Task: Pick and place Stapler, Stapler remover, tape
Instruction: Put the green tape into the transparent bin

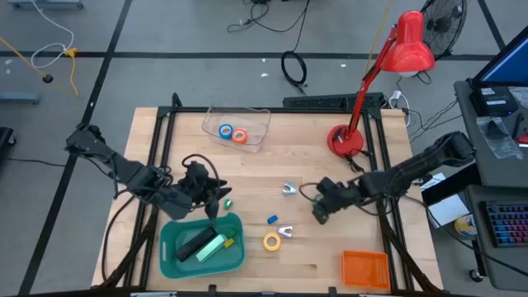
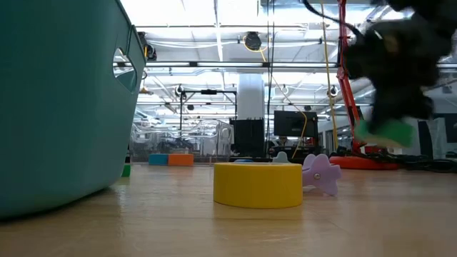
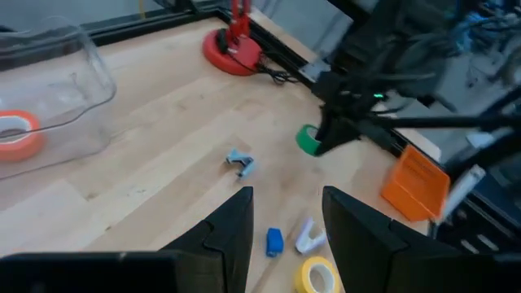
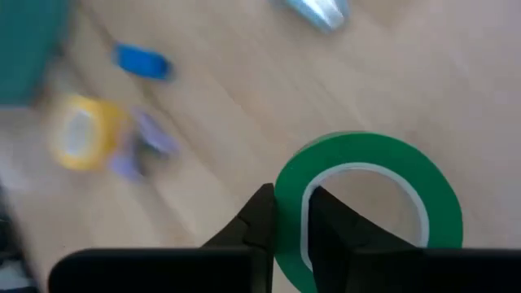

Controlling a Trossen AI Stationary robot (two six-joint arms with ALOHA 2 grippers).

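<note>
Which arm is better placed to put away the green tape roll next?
Right. The right gripper is already pinched on the green tape roll's wall, above the table. The left gripper is open and empty, beside the teal bin.

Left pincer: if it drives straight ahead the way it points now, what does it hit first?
Probably the green tape in the right gripper, or the bare table by it; depth is unclear.

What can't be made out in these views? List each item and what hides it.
- Low view: the teal bin wall hides its contents; the left edge crops it.
- High view: the right gripper largely covers the green tape.
- Right wrist view: the yellow tape is blurred.
</note>
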